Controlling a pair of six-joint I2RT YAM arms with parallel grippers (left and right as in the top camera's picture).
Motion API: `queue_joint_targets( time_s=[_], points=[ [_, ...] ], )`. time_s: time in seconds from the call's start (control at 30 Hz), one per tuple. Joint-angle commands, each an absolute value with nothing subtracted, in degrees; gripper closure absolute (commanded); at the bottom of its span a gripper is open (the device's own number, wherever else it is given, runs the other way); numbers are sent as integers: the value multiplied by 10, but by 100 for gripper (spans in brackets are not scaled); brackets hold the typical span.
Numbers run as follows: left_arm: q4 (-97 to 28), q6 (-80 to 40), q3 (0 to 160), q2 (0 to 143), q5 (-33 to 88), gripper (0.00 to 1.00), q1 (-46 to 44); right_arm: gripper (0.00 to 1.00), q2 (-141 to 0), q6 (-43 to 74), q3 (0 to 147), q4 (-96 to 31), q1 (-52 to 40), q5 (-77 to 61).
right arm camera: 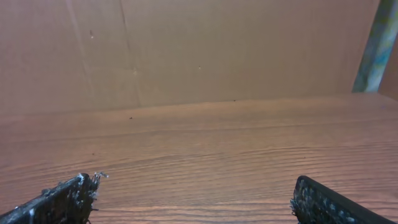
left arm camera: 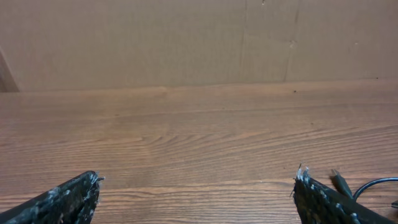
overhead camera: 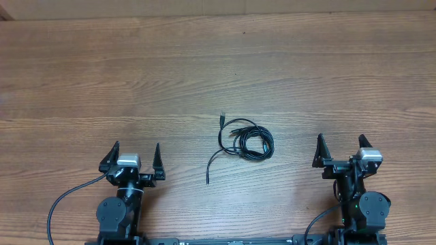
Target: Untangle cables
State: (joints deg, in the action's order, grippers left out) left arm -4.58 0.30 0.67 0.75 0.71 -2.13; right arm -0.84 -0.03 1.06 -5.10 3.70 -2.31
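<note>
Right in the middle of the desk (overhead camera: 204, 68) sit the cables (overhead camera: 248, 141), one coiled black bundle with a strand trailing out. Either side, the left claw (overhead camera: 135, 151) and right claw (overhead camera: 340, 146) hang wide open, well apart from it.

A robotics lab: left arm (overhead camera: 120, 207) and right arm (overhead camera: 366, 204) at a wood-grain table (overhead camera: 218, 68), plain brown wall (left arm camera: 186, 43).

From above I see the cables (overhead camera: 248, 141) coiled in a loose bundle mid-bench (overhead camera: 204, 68), one strand trailing toward the near edge. My left gripper (overhead camera: 135, 145) and right gripper (overhead camera: 340, 138) flank it, well apart, fingers (overhead camera: 157, 155) spread wide.
</note>
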Motion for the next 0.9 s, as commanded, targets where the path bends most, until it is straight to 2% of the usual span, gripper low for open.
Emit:
queue_joint_targets(
  time_s=[0.0,0.87],
  points=[
    [-44,-5,3,3,11,1,-18,0,-2,-3,4,-47,39,-20],
    [-44,-5,13,3,16,1,-18,0,-2,-3,4,-47,39,-20]
  ],
)
